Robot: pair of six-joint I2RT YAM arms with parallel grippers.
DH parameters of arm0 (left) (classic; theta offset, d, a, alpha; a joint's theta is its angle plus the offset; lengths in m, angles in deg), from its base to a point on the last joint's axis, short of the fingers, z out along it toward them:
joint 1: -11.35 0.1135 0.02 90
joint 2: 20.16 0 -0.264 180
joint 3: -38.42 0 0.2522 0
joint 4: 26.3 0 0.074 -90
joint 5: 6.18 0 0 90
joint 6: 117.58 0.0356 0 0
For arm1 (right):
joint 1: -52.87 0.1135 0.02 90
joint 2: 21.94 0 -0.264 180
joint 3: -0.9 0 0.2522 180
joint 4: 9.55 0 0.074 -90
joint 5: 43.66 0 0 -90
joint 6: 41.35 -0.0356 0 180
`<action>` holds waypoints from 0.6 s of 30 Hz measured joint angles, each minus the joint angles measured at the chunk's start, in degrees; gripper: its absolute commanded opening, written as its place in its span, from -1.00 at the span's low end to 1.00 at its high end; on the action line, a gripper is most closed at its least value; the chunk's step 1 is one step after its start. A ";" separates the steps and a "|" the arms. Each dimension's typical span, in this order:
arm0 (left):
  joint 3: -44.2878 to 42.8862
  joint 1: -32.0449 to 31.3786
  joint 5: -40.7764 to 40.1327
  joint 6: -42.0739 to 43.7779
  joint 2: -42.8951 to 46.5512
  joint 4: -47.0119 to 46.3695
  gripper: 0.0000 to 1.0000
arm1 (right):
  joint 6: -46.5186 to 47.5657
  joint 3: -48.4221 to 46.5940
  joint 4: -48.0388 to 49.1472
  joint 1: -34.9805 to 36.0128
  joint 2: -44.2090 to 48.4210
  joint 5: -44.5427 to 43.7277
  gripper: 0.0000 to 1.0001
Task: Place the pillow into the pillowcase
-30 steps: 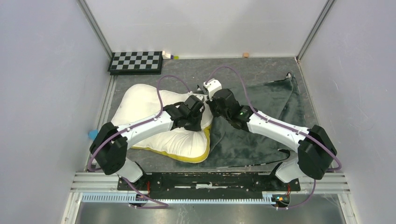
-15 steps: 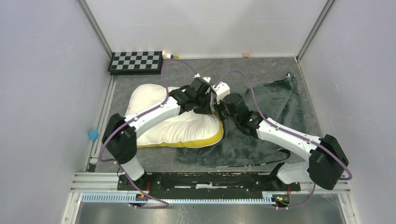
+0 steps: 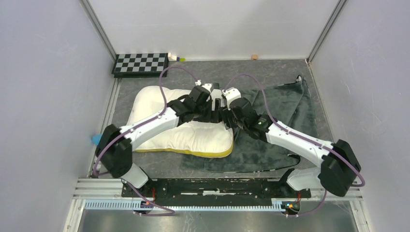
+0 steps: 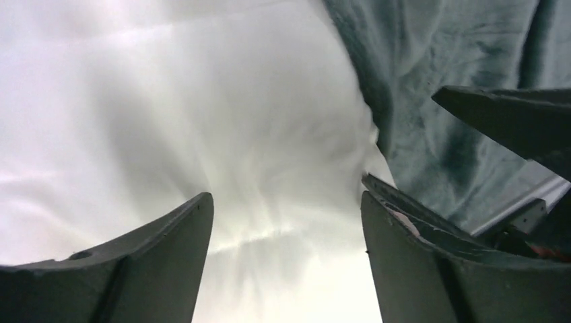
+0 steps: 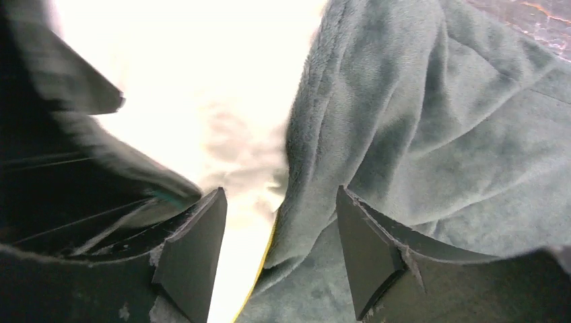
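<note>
The pillow (image 3: 188, 137) lies flat on the left half of the table (image 3: 270, 72), just beyond the arm bases. Its long axis runs left to right, with the left end tipped a little toward the far wall. Its yellow band (image 3: 208, 153) runs along the near edge and curls up around the right end. The pillowcase (image 3: 290, 104) is spread to the right with its dark grey-green plush face up. It is rumpled, and its left edge meets the pillow's right end. The pillow lies outside the pillowcase.

Both arms reach inward and meet over that seam, near the pillow's far right corner. From above the wrists crowd together and the jaws cannot be made out.

The wrist cameras show them. The left gripper (image 4: 284, 192) has its fingers wide apart over bare white pillow fabric and clamps nothing. The plush edge lies off to its right, and a finger of the other arm pokes in at the upper right. The right gripper (image 5: 279, 192) is also spread. A fold of the pillowcase edge sits between its fingers, unpinched, with the white pillow to the left and a sliver of yellow below. Whether either gripper touches the fabric cannot be told.

At the far left corner lies a checkerboard (image 3: 141, 64).
</note>
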 measured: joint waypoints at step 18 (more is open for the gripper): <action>6.80 -13.44 -13.86 0.07 10.14 7.34 0.47 | -7.23 12.04 -3.32 0.17 13.70 -4.02 0.51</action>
